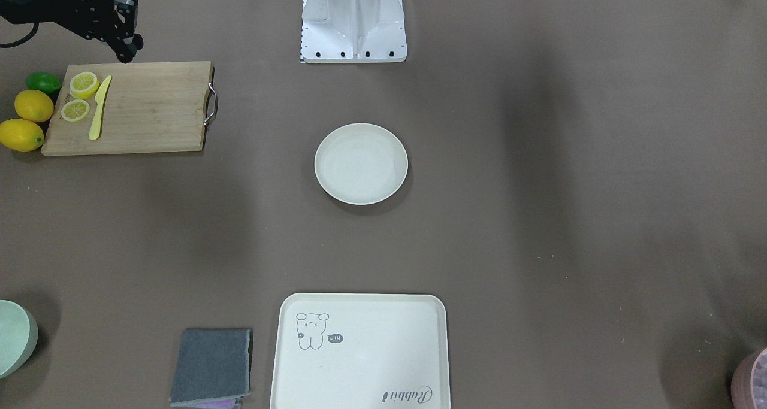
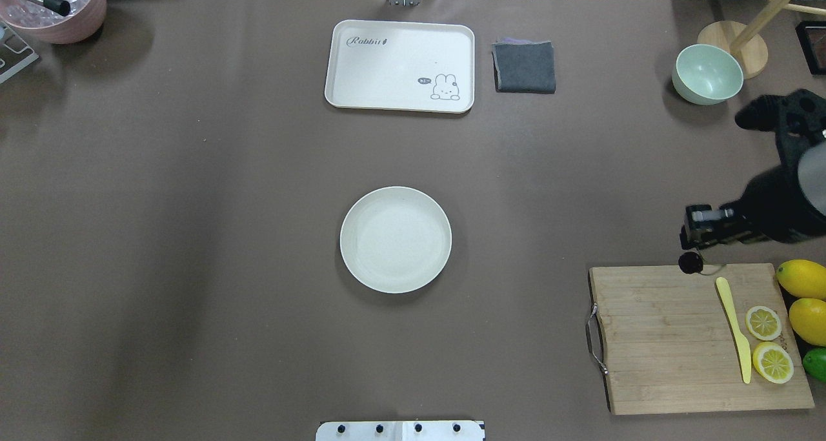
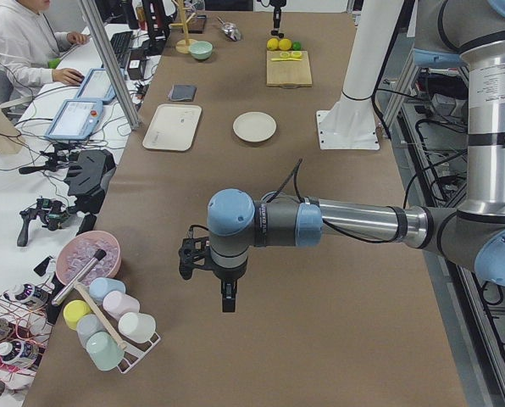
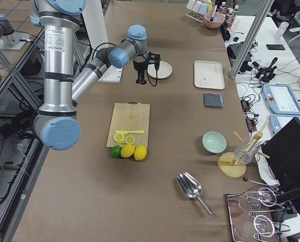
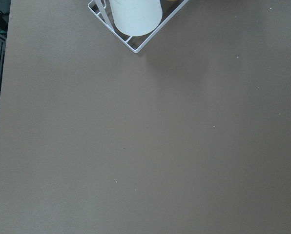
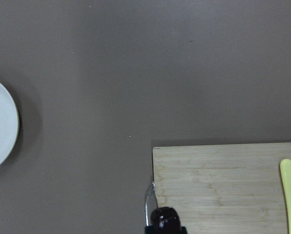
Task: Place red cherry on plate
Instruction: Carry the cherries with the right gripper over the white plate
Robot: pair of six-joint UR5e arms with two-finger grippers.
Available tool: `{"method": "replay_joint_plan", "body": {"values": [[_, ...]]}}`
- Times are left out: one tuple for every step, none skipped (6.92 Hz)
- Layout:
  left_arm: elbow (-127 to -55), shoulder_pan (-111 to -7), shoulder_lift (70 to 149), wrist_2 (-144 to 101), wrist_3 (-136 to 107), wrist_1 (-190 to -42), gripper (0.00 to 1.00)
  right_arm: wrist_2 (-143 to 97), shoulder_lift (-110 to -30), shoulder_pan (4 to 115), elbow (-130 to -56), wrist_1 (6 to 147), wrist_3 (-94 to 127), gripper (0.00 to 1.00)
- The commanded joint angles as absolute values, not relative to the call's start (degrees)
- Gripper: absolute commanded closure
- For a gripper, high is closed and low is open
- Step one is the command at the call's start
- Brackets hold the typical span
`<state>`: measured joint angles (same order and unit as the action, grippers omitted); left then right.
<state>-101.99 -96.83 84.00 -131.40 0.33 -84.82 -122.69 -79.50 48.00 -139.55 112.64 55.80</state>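
The red cherry (image 2: 690, 262) is a small, dark, round shape hanging under my right gripper (image 2: 694, 247), over the far edge of the wooden cutting board (image 2: 664, 344). In the right wrist view the cherry (image 6: 165, 217) sits at the bottom edge between the fingertips, so the gripper is shut on it. The round cream plate (image 2: 395, 239) lies empty in the middle of the table, well to the left of the cherry, and its rim (image 6: 9, 127) shows at the wrist view's left edge. My left gripper (image 3: 227, 301) hangs over bare table far from the plate; I cannot tell if it is open or shut.
On the board lie a yellow knife (image 2: 735, 331) and two lemon slices (image 2: 768, 344); lemons (image 2: 803, 299) and a lime are beside it. A cream tray (image 2: 400, 66), grey cloth (image 2: 524, 66) and mint bowl (image 2: 707, 74) stand at the far side.
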Motion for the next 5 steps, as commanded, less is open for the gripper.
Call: {"method": "replay_joint_plan", "body": {"values": [[-102.0, -96.8, 84.0, -131.4, 0.3, -84.8, 0.01, -121.2, -54.7, 47.1, -129.4, 131.0, 54.0, 1.0], [-102.0, -96.8, 84.0, -131.4, 0.3, -84.8, 0.01, -117.6, -48.3, 43.9, -122.7, 131.0, 54.7, 1.0], [-102.0, -96.8, 84.0, -131.4, 0.3, -84.8, 0.01, -114.1, -43.6, 39.9, -116.7, 130.9, 57.2, 1.0], [-101.7, -96.7, 84.3, -131.4, 0.2, -84.6, 0.01, -110.4, -39.9, 35.9, -111.2, 129.2, 59.0, 1.0], [-101.2, -96.7, 84.6, -131.4, 0.2, -84.5, 0.01, -109.1, -39.6, 33.4, -108.0, 124.4, 59.3, 1.0]]}}
